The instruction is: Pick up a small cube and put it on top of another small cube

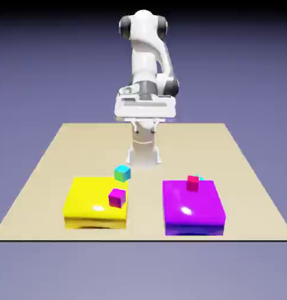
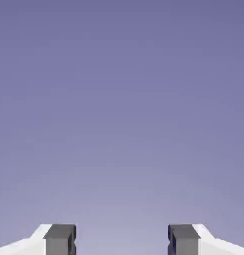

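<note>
A small teal cube [image 1: 122, 173] sits at the far right corner of the flat yellow block [image 1: 90, 205]. The red cube [image 1: 193, 183] rests on the far edge of the flat purple block [image 1: 192, 211]. A sliver of a second teal cube [image 1: 199, 177] shows just behind it. My gripper [image 1: 144, 110] hangs high at the table's far edge, well away from all the cubes. In the hand view the gripper [image 2: 122, 240] is open, its two grey fingertips [image 2: 60, 239] wide apart with only the backdrop between them.
A magenta-pink cube [image 1: 117, 197] lies on the yellow block near its right edge. The tan table [image 1: 46, 176] carries both flat blocks side by side near its front edge, with a gap between them.
</note>
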Motion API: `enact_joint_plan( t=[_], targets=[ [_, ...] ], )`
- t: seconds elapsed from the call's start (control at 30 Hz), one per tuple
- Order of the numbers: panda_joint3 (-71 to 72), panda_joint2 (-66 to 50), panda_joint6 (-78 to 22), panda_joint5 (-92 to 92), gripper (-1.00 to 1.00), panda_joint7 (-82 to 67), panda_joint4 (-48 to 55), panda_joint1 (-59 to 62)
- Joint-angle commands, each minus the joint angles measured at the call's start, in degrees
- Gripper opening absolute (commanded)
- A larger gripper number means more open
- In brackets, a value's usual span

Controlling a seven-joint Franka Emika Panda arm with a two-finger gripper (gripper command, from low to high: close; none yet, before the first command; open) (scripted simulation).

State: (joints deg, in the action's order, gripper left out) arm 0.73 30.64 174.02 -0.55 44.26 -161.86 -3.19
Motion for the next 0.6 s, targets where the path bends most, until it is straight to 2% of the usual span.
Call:
enact_joint_plan(
  t=[0.0,0.47,0.57],
  targets=[
    [0.6,-1.68,0.02,-0.45,0.0,1.5,-0.71,-2.08],
    [9.04,-25.15,0.22,-6.78,0.0,22.48,-10.68,-31.15],
    [9.56,-27.38,1.11,-4.58,0.0,21.51,-10.73,-32.9]
  ],
)
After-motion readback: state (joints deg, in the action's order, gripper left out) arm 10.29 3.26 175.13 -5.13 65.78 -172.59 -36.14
